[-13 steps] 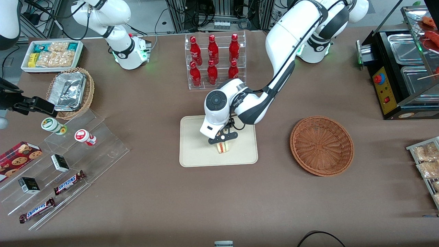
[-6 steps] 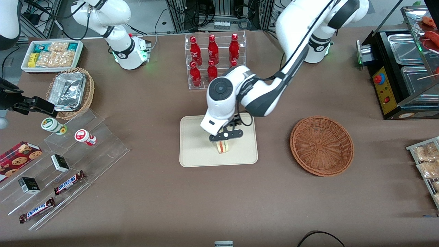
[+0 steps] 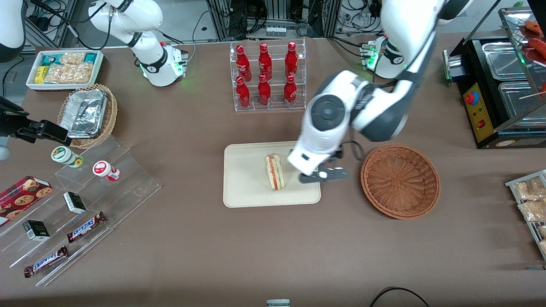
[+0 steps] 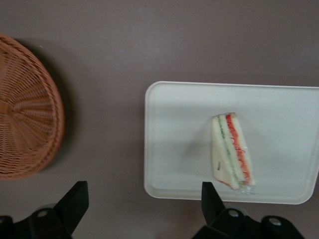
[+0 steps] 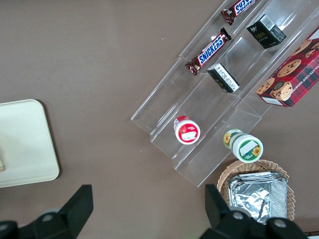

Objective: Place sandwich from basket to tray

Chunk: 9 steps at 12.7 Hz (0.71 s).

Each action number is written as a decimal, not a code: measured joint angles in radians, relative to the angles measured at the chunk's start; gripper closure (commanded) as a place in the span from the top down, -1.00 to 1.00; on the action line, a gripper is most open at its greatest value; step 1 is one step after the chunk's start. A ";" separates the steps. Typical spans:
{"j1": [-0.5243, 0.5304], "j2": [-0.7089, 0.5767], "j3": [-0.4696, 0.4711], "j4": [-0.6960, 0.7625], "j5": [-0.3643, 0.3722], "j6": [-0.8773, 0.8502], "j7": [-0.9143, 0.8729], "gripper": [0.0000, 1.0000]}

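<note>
The wrapped sandwich [image 3: 275,172] lies on the cream tray [image 3: 247,187], a pale wedge with red and green stripes; the left wrist view shows the sandwich [image 4: 232,151] on the tray [image 4: 174,149] too. My gripper [image 3: 323,175] hangs open above the tray's edge nearest the reddish-brown basket [image 3: 400,181], between sandwich and basket, holding nothing. In the left wrist view the gripper [image 4: 144,201] has its two dark fingers spread wide over bare table, with the basket [image 4: 27,107] beside them, showing nothing inside.
A clear rack of red bottles [image 3: 266,76] stands farther from the front camera than the tray. Toward the parked arm's end are clear steps with snack bars [image 3: 85,226], a tan basket of foil containers [image 3: 87,113] and a white snack bin [image 3: 64,68]. A hot food cabinet [image 3: 503,85] stands toward the working arm's end.
The gripper has let go of the sandwich, risen and swung away toward the basket. The sandwich stays lying on the tray.
</note>
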 measured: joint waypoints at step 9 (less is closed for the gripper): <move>0.350 -0.258 0.008 -0.199 -0.035 -0.140 0.552 1.00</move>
